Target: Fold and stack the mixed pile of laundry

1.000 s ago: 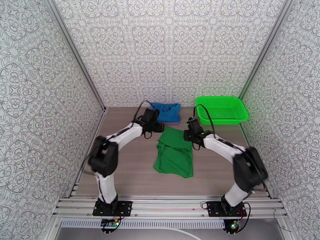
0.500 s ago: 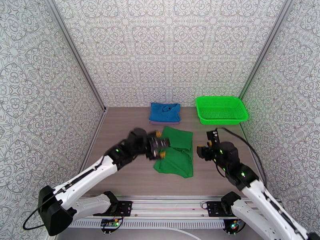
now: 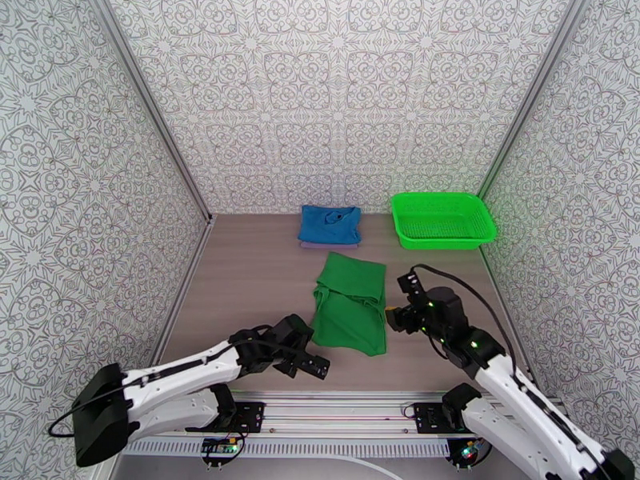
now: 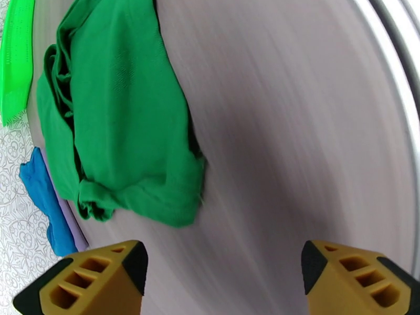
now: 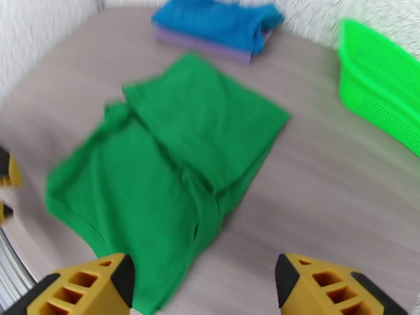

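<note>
The dark green garment (image 3: 350, 302) lies half folded and rumpled on the middle of the table, also seen in the left wrist view (image 4: 126, 116) and the right wrist view (image 5: 173, 169). At the back, the folded bright blue garment (image 3: 330, 224) rests on the lavender-grey one (image 3: 318, 245). My left gripper (image 3: 314, 364) hangs low by the green garment's near left corner, open and holding nothing (image 4: 220, 279). My right gripper (image 3: 394, 318) is just off the garment's right edge, open and holding nothing (image 5: 205, 284).
A bright green mesh basket (image 3: 442, 220) stands at the back right against the wall. Patterned walls close in the left, right and back sides. An aluminium rail (image 3: 344, 410) runs along the near edge. Bare table lies left of the green garment.
Both arms have drawn back from the green garment's far end toward the near edge. The right gripper has opened wider. The green garment lies much as before.
</note>
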`<state>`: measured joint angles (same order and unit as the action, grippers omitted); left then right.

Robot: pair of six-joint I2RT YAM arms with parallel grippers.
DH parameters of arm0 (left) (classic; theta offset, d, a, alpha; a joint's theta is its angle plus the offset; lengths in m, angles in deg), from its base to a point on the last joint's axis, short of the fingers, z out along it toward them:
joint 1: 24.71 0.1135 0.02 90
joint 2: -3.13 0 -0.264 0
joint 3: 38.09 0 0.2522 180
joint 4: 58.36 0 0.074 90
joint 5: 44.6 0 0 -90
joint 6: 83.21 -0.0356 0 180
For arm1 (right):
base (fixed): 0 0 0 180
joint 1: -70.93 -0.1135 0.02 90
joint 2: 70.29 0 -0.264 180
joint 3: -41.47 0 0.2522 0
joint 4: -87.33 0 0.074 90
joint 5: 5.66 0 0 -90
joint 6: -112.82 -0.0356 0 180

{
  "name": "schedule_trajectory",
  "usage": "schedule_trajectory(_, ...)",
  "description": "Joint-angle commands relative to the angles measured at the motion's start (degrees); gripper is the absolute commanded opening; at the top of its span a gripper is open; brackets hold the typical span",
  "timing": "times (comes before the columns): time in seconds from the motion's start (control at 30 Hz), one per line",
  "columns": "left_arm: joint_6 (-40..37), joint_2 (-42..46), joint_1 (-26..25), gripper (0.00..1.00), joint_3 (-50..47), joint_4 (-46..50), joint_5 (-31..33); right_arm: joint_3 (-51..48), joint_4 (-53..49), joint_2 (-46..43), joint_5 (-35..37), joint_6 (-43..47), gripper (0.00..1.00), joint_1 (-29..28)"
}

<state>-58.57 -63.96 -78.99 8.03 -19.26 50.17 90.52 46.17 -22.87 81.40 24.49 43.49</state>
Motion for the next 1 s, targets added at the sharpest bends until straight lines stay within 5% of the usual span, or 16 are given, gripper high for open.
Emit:
schedule_trajectory(0.0,-2.14,-5.54,1.75,0.74,-1.09,-11.89,-0.7,6.44,-5.71,2.69,-1.25,12.73,0.77,-2.49)
schedule_trajectory(0.27,-2.4,-15.12,4.6,0.5,0.34,-18.58,-3.94,14.64,-24.93,10.69,6.64,44.02,0.81,-13.28)
schedule_trajectory(0.5,-1.95,-15.44,5.68,0.35,0.37,-18.93,-5.37,10.37,-26.68,15.38,7.22,55.81,0.81,-17.89)
schedule_trajectory(0.53,-1.35,-15.55,5.52,0.27,0.51,-18.85,-5.29,9.42,-25.3,16.04,6.47,56.41,0.8,-18.32)
schedule_trajectory(0.57,-0.5,-15.53,5.42,0.0,0.7,-18.98,-5.02,8.86,-23.9,16.79,5.68,56.66,0.79,-18.53)
schedule_trajectory(0.97,3.14,-14.12,2.96,0.0,-0.13,-20.07,-3.32,7.9,-12.42,33.57,2.55,58.09,0.71,-18.67)
